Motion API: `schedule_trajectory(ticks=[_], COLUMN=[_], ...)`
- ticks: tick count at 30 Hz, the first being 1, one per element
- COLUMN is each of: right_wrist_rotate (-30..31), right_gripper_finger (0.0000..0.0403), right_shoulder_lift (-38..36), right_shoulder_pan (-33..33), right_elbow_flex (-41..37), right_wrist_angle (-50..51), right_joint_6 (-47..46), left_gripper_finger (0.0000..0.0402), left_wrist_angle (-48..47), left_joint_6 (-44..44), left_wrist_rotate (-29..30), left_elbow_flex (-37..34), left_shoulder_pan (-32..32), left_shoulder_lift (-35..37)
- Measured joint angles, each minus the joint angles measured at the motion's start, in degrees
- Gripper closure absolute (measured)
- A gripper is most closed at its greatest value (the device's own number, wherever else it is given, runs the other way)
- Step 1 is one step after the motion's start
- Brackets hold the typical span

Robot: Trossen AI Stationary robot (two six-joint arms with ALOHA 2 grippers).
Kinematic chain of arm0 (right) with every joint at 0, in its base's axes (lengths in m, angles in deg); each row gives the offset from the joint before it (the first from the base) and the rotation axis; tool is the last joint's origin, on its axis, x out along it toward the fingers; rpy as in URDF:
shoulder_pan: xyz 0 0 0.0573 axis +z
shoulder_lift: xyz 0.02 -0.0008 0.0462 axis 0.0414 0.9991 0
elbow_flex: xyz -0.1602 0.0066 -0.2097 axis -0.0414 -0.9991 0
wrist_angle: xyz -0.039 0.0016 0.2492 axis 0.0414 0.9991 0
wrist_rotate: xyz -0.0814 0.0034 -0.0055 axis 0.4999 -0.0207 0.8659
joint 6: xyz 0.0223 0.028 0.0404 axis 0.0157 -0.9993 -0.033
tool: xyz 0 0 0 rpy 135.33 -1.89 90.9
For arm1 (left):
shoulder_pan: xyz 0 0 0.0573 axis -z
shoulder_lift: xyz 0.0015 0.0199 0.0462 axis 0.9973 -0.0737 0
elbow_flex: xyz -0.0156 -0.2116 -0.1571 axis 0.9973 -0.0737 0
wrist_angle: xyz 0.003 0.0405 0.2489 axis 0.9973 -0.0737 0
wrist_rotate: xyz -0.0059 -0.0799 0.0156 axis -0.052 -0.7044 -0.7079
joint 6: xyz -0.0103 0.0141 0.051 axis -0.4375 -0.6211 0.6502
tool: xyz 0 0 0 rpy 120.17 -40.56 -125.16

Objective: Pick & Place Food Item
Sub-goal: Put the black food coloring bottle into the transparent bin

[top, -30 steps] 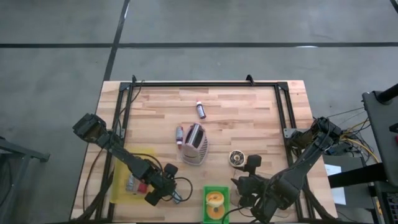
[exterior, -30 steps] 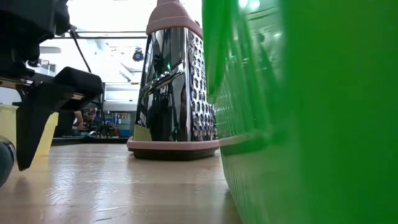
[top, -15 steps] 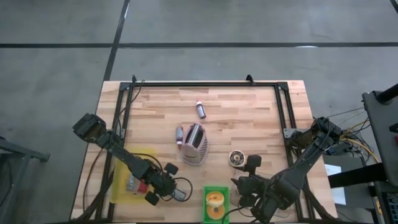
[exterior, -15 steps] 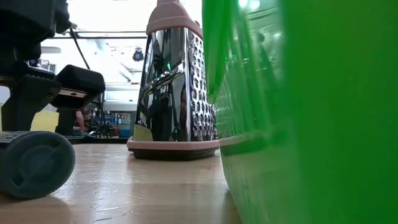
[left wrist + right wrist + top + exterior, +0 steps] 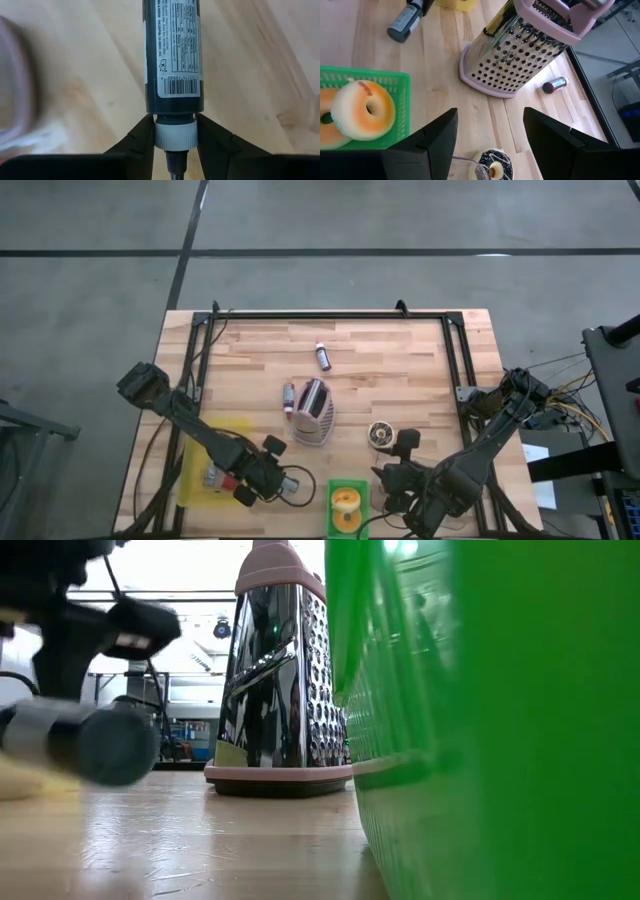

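My left gripper [image 5: 268,477] is near the table's front, between the yellow tray [image 5: 200,442] and the green basket [image 5: 346,485]. It is shut on a dark tube [image 5: 172,55] with a white label and a white cap. The tube also shows in the high view [image 5: 291,484], the low view [image 5: 80,743] and the right wrist view [image 5: 404,23]. My right gripper [image 5: 490,145] is open and empty, just right of the basket [image 5: 365,80]. A glazed donut [image 5: 362,111] lies in the basket. My left gripper pinches the tube's white cap [image 5: 173,136] between its two fingers [image 5: 137,142], at the tube's near end. The tube's body runs straight out ahead of the fingers. It hangs about level, clear of the table top [image 5: 200,840].
A steel grater with pink trim [image 5: 313,412] stands mid-table and also shows in the right wrist view [image 5: 520,50]. Two small bottles [image 5: 322,357] [image 5: 288,395] lie near it. A chocolate donut [image 5: 379,434] lies to its right. The yellow tray holds small items [image 5: 215,474].
My left gripper has risen and gone a little toward the table's right edge, toward the green basket. The tube has come up off the table and swung from end-on to side-on in the low view. My right arm has kept still.
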Motion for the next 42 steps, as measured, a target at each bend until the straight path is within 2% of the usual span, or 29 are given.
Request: schedule_trajectory(ticks=[9,17,24,27,33,38,42], right_wrist_rotate=[-4.0,-3.6,1.8,5.9,11.5,15.5,18.2], right_gripper_finger=[0.0179,0.0179,0.0179,0.0179,0.0179,0.0179,0.0179], right_shoulder_lift=[0.0,0.0,0.0,0.0,0.6,3.6,6.2], right_shoulder_pan=[0.0,0.0,0.0,-0.1,-0.6,-1.7,-2.5], right_elbow_flex=[0.0,-0.1,-0.2,-0.3,-1.7,-1.8,-1.8], right_wrist_angle=[-0.2,-1.3,-6.1,-8.8,-18.5,-21.9,-22.7], right_joint_6=[-3.0,-3.9,0.8,3.3,13.7,21.4,24.0], left_gripper_finger=[0.0293,0.0293,0.0293,0.0293,0.0293,0.0293,0.0293], left_wrist_angle=[-17.2,-26.7,-28.7,-28.7,-28.6,-28.5,-28.4], left_joint_6=[0.7,4.1,9.1,11.4,13.6,14.8,15.5], left_wrist_rotate=[9.1,16.0,22.9,26.0,30.4,32.6,34.0], left_elbow_flex=[13.0,22.0,28.2,29.9,31.9,33.5,34.0], left_shoulder_pan=[0.2,0.2,0.2,-0.1,-0.8,-0.8,-0.9], left_shoulder_lift=[0.1,0.1,0.1,0.1,0.1,0.1,0.1])
